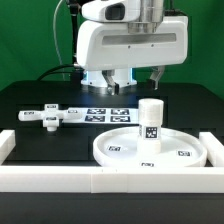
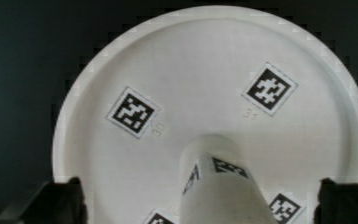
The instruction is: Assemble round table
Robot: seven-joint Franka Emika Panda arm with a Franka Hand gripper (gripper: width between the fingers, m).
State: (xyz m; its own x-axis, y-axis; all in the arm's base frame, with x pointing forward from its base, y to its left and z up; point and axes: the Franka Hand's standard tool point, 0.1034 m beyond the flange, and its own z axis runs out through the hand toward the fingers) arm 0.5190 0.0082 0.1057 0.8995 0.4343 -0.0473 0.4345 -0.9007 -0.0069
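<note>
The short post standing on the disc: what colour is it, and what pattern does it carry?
The post is white, with a black-and-white square tag; the exterior view shows it best.

Exterior cam sits lowish, facing the arm (image 1: 125, 45) across the bench (image 1: 30, 100) from mid-range. Wrist cam looks down close on the round disc (image 2: 194, 60) and post (image 2: 220, 178), and both views share those two.

Hangs with white wrist housing (image 1: 128, 40) high in the exterior view, hand (image 2: 201, 205) pointing downward. Holds dark fingertips (image 2: 55, 203) spread wide apart in the wrist view, nothing clamped between them.
</note>
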